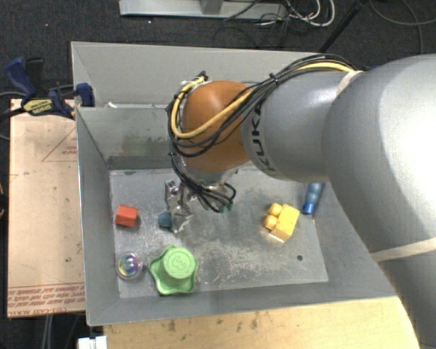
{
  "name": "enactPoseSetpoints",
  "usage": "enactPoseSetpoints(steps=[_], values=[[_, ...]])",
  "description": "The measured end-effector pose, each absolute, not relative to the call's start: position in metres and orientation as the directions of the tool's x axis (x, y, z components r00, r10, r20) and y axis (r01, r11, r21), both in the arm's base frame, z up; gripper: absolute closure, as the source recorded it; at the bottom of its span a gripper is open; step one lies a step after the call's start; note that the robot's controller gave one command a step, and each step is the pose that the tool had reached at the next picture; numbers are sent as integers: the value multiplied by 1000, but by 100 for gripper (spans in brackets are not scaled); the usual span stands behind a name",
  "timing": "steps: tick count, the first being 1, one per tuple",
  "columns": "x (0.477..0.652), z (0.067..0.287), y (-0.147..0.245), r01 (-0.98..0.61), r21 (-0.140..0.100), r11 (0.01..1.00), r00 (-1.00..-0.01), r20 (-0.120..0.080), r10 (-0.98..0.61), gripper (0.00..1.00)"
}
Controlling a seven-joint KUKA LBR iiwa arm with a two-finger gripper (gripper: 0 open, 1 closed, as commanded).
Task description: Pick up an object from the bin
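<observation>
With the tool (pixel 178 213) poised just beside the small blue piece (pixel 164 221), near the red block (pixel 126 217) on the left of the bin (pixel 232 262), and its open or closed state not determinable, the piece could be pushed aside rather than caught.

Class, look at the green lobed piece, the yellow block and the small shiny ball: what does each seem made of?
Green lobed piece: probably moulded plastic, matte, one even colour. Yellow block: likely plastic, smooth, with studs like a building brick. Small shiny ball: glass or clear plastic, glossy, bright glints and mixed colours inside.
</observation>
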State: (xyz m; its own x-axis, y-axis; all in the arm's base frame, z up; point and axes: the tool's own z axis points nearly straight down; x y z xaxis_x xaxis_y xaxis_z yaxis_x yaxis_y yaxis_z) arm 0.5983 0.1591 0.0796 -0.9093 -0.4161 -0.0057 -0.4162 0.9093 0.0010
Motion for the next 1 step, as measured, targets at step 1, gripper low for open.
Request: enactPoseSetpoints(steps=[1], values=[[599, 91, 159, -414, 1, 910, -910, -5, -414, 100]])
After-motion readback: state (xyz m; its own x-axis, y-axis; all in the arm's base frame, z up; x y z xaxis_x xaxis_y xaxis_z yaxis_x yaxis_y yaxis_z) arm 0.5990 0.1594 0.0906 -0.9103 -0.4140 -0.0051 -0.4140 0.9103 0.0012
